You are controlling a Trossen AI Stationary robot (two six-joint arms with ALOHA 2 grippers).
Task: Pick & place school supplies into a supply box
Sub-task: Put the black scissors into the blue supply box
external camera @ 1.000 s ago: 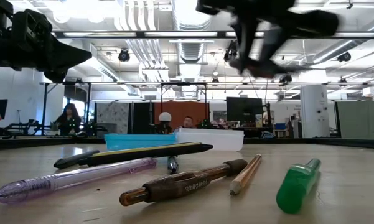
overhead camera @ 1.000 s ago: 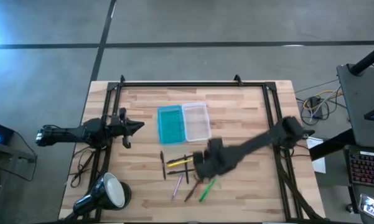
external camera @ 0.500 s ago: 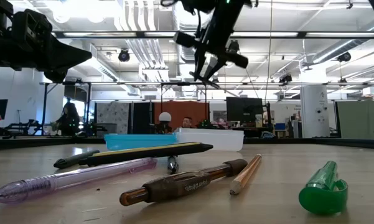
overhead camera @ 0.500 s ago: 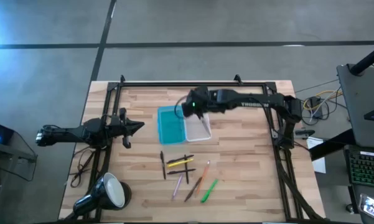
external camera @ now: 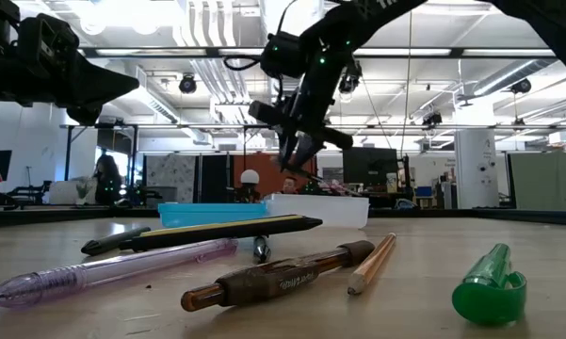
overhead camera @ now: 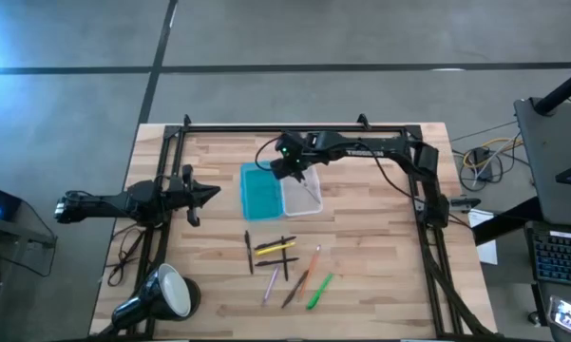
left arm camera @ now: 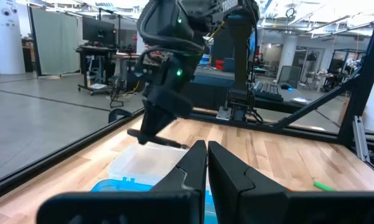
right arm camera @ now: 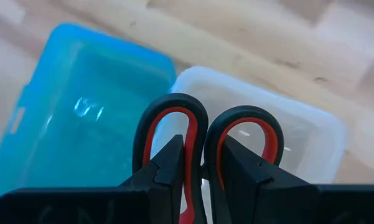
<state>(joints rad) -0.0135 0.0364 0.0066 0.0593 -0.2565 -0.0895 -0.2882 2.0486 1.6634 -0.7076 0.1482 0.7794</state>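
Note:
The supply box lies open on the table, with a turquoise half and a clear half. My right gripper hangs above the seam between the halves, shut on the red-handled scissors. Several pens and pencils and a green marker lie flat near the front edge. My left gripper is shut and holds nothing. It waits level above the table's left side. My right gripper pinches the scissors between its two fingers, just behind the two handle loops. The fingers slant down from the table's right side. The loops jut out past the fingertips over the box. The scissors are lifted clear, and the blades show past the fingers.
A black-and-white desk lamp lies at the front left corner. A black frame runs along the table's far, left and right edges. Bare wood lies to the right of the clear half.
My right gripper has swung from above the pens near the front edge toward the far edge. It now stands over the supply box with the scissors held clear. Its wrist has rolled and it has sunk a little. The green marker has turned about on the table.

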